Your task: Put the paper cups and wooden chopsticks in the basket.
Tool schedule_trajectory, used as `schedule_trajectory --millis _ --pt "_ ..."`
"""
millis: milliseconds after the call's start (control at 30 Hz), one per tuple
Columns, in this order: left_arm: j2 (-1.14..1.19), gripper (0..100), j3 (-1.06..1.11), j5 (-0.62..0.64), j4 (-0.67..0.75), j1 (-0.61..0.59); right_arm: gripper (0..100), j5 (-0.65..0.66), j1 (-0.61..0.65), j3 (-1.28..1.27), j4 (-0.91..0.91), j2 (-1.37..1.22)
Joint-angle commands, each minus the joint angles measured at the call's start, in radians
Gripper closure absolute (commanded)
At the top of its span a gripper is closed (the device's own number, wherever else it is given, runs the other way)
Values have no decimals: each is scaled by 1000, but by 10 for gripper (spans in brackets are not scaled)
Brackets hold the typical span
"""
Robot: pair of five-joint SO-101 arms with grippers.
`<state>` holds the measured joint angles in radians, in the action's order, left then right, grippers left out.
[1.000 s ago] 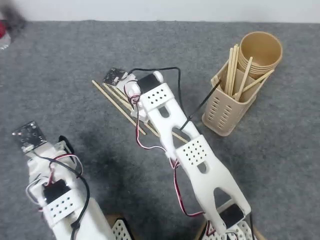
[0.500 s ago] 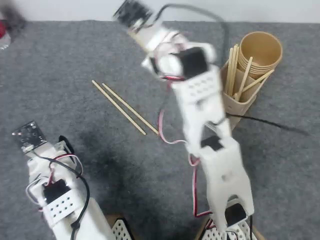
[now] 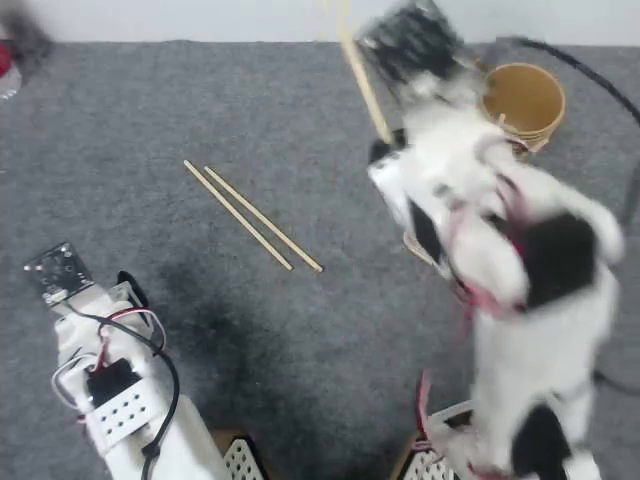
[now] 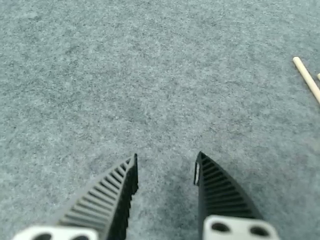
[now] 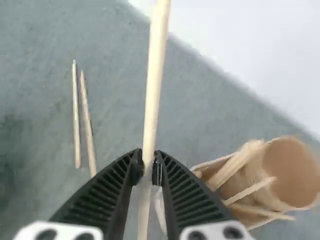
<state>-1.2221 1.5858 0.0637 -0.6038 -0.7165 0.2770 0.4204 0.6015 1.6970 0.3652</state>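
Observation:
My right gripper (image 5: 148, 167) is shut on one wooden chopstick (image 5: 154, 80), held up in the air close to the basket; in the high view that chopstick (image 3: 362, 85) slants up beside the raised right arm (image 3: 470, 200). Two more chopsticks (image 3: 252, 216) lie side by side on the grey mat, also seen as a pair of chopsticks (image 5: 81, 117) in the right wrist view. The beige basket (image 5: 235, 200) holds stacked paper cups (image 3: 522, 100) and several chopsticks. My left gripper (image 4: 165, 167) is open low over bare mat, with a chopstick tip (image 4: 306, 77) off to its side.
The grey mat (image 3: 150, 110) covers the table up to a white wall at the back. A red-and-clear object (image 3: 8, 65) sits at the far left edge. The left arm (image 3: 100, 360) rests at the near left corner.
The right arm lifted one chopstick from the three on the mat and swung it up and rightward to the basket. Two chopsticks stay on the mat. The left arm has not moved.

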Motion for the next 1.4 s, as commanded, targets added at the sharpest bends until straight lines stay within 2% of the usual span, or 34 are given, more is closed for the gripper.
schedule_trajectory --millis 0,233,333,467,733,800,967,1133,1233,1367 --pt "-15 815 -5 -9 18 8 991 6 -59 -78 -173 125" --pt "-15 815 -4 -9 17 8 991 11 -157 -175 -535 131" --pt "-15 815 -4 -9 17 8 991 35 -223 -342 -687 131" --pt "-15 815 -4 -9 17 8 991 -9 -308 -634 -880 143" --pt "-15 815 -4 -9 20 8 988 -25 -331 -1073 -1087 268" --pt "-15 815 -4 -9 20 8 959 -25 -331 -1145 -1092 348" --pt "-15 812 -8 -5 17 63 731 -23 -335 -1277 -1064 519" --pt "-15 801 -27 -9 6 114 755 -23 -337 -1267 -943 615" --pt "-8 752 -159 -3 -155 172 772 -86 -334 -1235 -811 628" --pt "-5 746 -461 41 -462 377 774 -221 -331 -1258 -684 633"
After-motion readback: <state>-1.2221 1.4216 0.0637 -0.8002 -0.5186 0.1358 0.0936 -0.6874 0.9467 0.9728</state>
